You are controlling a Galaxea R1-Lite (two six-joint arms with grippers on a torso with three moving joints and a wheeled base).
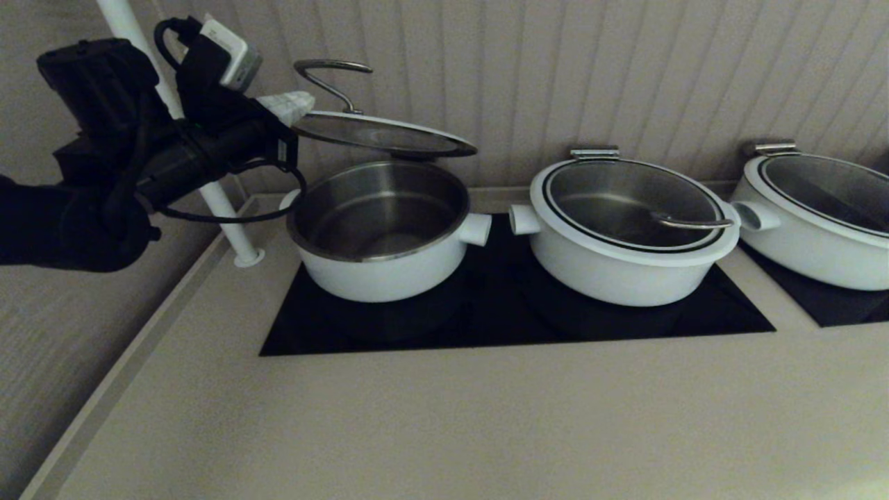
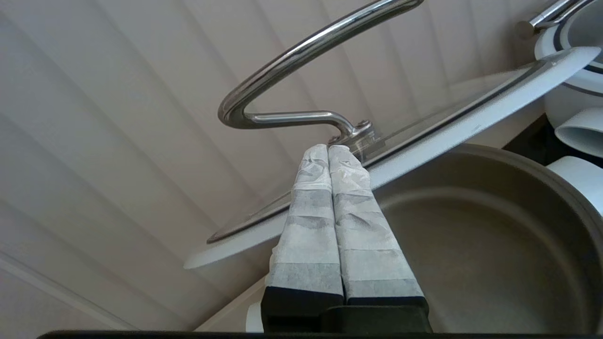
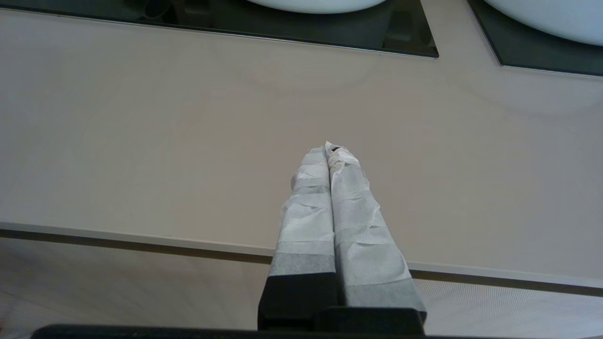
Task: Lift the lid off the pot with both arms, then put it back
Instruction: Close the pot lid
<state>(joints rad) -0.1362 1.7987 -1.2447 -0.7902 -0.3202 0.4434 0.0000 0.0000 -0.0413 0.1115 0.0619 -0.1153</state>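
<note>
The counter (image 1: 444, 417) and all three pots are seen from up high at the front, looking down. The raised lid (image 2: 471, 117) and open pot (image 2: 494, 245) are viewed close-up from the left wrist, both shared with the head view. The bare counter edge (image 3: 141, 235) is faced by the right wrist.

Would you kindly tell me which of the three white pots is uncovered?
The leftmost pot; its lid is lifted above it, while the other two keep theirs.
</note>
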